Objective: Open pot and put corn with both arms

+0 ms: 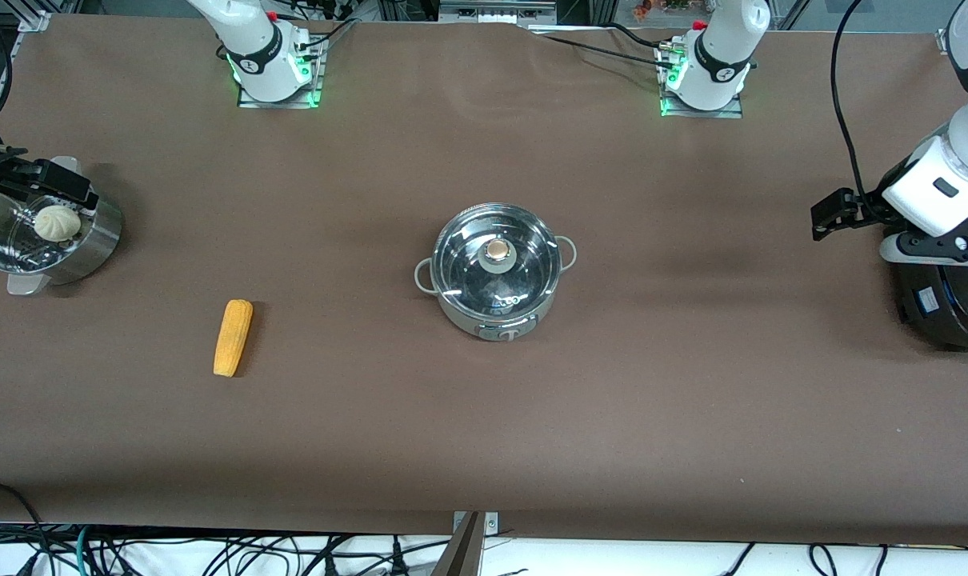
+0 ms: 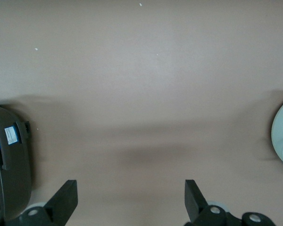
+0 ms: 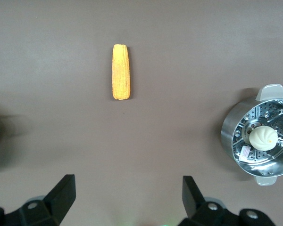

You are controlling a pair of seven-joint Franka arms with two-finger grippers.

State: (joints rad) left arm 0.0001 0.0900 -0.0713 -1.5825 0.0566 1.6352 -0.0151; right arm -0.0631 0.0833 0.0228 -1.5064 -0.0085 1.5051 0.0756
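Right now the lid is on the pot (image 1: 496,270) mid-table, and the corn (image 1: 233,337) lies toward the right arm's end. Left tool (image 2: 131,200) over bare table by the cooker (image 1: 944,308), right tool (image 3: 128,197) near the steamer (image 1: 48,236); both spread, empty. I'd center the left on the knob (image 1: 498,250), then lift straight.

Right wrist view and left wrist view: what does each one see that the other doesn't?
Only the right wrist view shows the corn lying on the table and the steamer basket holding a bun. Only the left wrist view shows the big black cooker. Both share the brown table and an open tool at the edge: the right tool, the left tool.
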